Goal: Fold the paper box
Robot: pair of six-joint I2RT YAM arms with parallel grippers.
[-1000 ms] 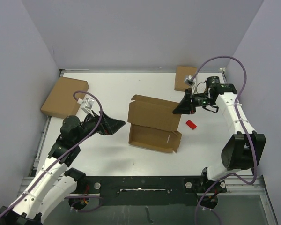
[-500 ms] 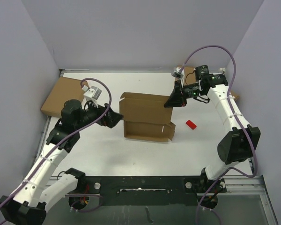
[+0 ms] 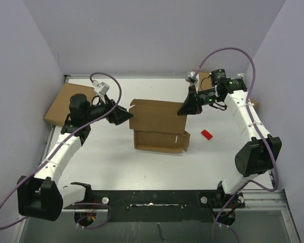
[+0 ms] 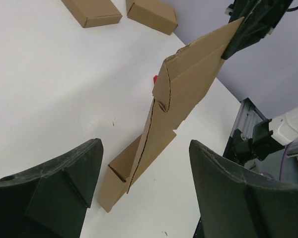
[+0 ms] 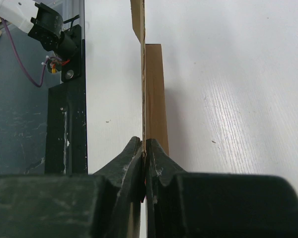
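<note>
The paper box (image 3: 157,125) is held up at frame centre above the worktop (image 3: 111,162), lid panel raised. The right tool (image 3: 184,110) is clenched on the lid's right edge. The left tool (image 3: 125,116) is released, fingers spread, just beside the box's left edge.

My right gripper (image 5: 144,145) is pinched tight on the right edge of the paper box (image 3: 157,119). My right arm (image 3: 247,120) comes in from the box's right, wrist angled down toward it. My left gripper (image 3: 122,116) sits at the box's left edge, jaws spread wide, not touching. My left arm (image 3: 66,147) reaches up from the box's near-left.
</note>
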